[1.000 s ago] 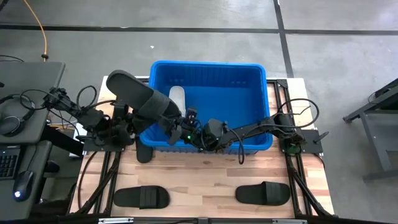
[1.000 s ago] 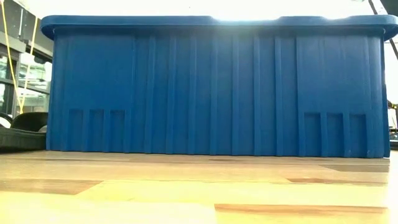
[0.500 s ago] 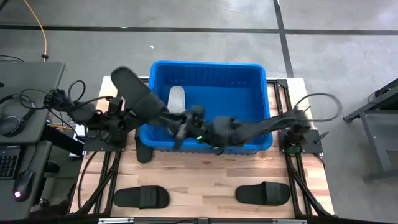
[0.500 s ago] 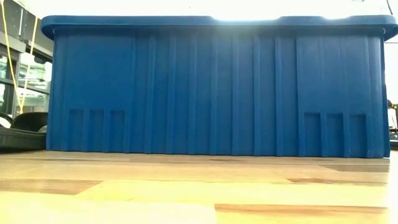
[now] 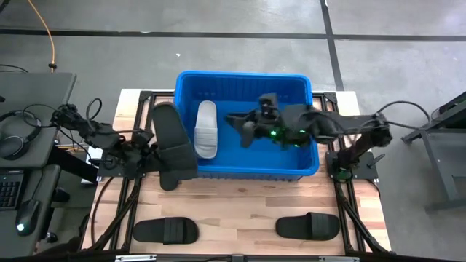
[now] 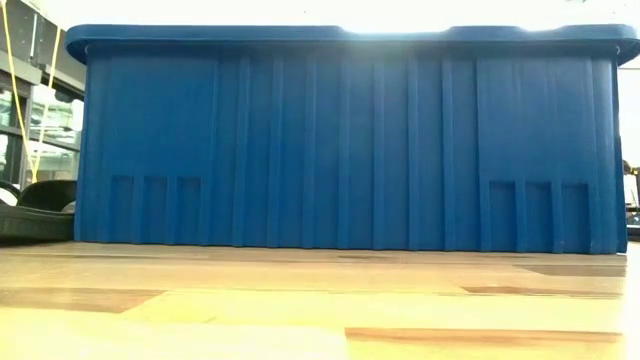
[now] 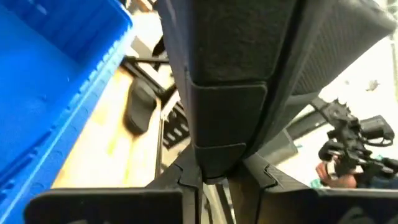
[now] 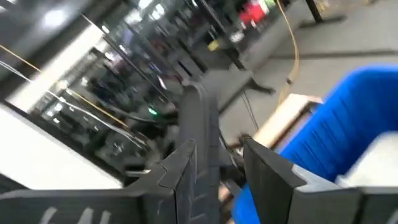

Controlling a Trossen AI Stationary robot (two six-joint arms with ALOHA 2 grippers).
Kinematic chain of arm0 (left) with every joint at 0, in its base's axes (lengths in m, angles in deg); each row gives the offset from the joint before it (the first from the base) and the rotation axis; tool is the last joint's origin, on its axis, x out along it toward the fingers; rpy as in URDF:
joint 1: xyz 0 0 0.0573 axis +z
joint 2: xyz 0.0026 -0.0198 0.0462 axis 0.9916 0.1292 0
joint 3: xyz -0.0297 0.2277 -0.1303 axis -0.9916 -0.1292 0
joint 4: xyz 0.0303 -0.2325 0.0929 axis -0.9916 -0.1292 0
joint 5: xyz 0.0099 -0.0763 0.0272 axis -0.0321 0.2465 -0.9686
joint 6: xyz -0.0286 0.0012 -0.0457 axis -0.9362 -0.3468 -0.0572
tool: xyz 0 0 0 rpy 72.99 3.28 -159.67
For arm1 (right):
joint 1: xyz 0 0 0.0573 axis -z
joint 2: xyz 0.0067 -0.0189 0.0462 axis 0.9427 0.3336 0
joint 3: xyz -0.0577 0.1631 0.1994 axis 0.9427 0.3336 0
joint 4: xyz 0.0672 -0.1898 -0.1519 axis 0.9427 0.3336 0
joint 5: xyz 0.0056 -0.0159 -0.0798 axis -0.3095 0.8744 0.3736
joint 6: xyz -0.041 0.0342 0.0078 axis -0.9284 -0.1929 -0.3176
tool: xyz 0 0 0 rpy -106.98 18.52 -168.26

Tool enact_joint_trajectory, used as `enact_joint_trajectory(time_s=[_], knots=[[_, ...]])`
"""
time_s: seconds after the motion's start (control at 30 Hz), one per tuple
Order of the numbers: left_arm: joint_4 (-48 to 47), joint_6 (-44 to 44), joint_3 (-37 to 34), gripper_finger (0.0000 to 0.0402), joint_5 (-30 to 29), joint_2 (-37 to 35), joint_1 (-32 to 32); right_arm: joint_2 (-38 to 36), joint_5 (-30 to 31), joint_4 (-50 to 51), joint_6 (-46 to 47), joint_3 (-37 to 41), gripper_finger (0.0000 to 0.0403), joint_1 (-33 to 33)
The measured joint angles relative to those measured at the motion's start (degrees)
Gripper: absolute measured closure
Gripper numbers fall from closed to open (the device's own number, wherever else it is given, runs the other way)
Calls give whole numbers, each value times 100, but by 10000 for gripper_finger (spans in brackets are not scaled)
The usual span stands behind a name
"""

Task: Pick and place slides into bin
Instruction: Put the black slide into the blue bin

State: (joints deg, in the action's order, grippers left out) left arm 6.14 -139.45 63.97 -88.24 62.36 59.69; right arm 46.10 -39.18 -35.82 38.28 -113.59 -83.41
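Right gripper (image 5: 247, 131) now over bin (image 5: 302, 172)

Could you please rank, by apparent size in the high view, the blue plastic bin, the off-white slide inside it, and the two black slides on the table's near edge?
1. Bright blue plastic bin, clearly largest.
2. The two black slides, left and right: alike, unranked.
3. Off-white slide, slightly smaller; it lies lower, so unsure.
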Motion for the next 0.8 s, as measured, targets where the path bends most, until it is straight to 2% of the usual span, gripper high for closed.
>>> enact_joint_trajectory(time_s=[0.1, 0.17, 0.33, 0.43, 0.8], knots=[[46, -285, -2, 365, 437, 90, 5, 112, -924, 306, 390, 57, 279, 243], [401, -320, 7, 366, 555, 193, 3, 151, -1426, 209, 505, 55, 279, 372], [870, -333, 10, 366, 601, 303, 4, 232, -1575, 65, 451, 34, 279, 489], [1050, -360, 11, 366, 625, 346, 3, 300, -2076, -225, 615, 42, 279, 537], [1038, -471, 9, 366, 833, 482, 1, 785, -2703, -988, 1065, 31, 279, 552]])
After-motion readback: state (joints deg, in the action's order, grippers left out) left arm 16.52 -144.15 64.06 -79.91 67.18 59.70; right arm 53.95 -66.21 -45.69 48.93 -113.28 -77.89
